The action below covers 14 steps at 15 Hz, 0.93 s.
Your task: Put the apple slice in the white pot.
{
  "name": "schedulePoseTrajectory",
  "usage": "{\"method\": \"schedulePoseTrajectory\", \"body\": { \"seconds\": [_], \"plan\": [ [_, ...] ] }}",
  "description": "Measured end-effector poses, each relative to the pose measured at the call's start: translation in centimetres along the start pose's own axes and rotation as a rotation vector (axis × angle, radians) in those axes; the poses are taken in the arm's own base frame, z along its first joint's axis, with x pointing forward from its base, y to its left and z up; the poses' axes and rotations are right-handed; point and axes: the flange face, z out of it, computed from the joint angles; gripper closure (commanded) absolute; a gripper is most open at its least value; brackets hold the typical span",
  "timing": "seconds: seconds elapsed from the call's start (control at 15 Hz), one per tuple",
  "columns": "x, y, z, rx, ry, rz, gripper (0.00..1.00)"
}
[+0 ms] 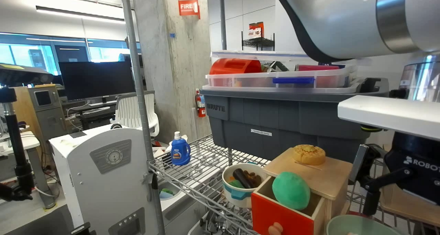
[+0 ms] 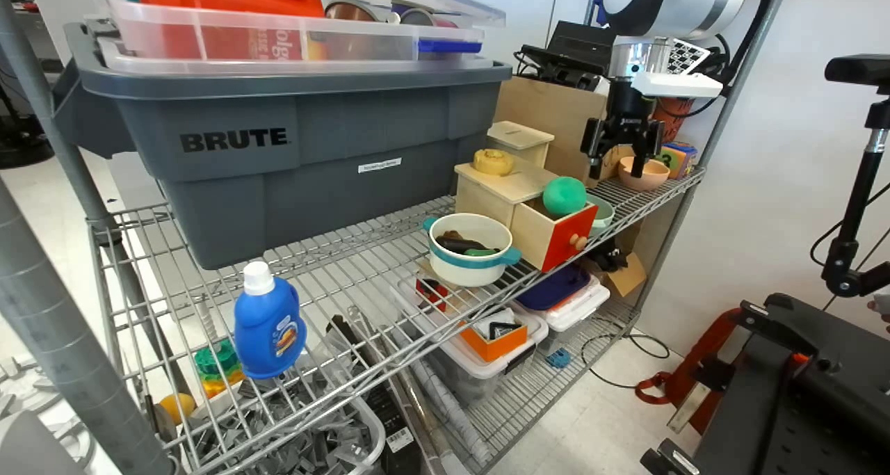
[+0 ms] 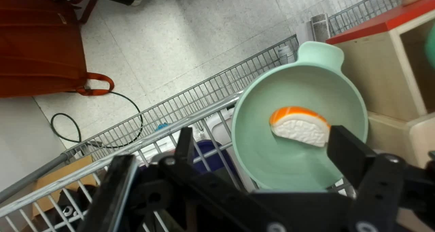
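Wire shelving (image 2: 361, 273) runs beneath the gripper (image 2: 616, 172), jaws apart, empty. The teal-banded white pot (image 2: 466, 272) holds dark pieces (image 1: 243, 178); the pale green bowl (image 3: 261, 160) holds the apple slice (image 3: 300, 129). Unless that bowl is meant, the whole transfer seems left.

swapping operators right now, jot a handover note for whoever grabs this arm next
Hand: open, nothing gripped, raised near the pale green pan.
Apple slice: lying in that pan, orange edge showing.
White pot: taken to be the teal-banded one beside the wooden box; dark and green pieces inside.
Done: hand is near the slice; slice is not in that pot.
Left: probably close on the slice, lift it clear, carry it past the box, release it into the pot.
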Motion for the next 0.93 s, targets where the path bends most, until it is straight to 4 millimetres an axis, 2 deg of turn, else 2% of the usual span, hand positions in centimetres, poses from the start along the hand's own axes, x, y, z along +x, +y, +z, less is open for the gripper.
{"method": "schedulePoseTrajectory", "body": {
  "seconds": [0.13, 0.47, 0.93],
  "plan": [
    [0.4, -0.8, 0.3, 0.004, 0.003, -0.010, 0.00],
    [1.3, -3.8, 2.8, 0.003, -0.008, -0.038, 0.00],
    [2.1, -4.2, 3.7, -0.003, -0.001, -0.046, 0.00]
  ]
}}
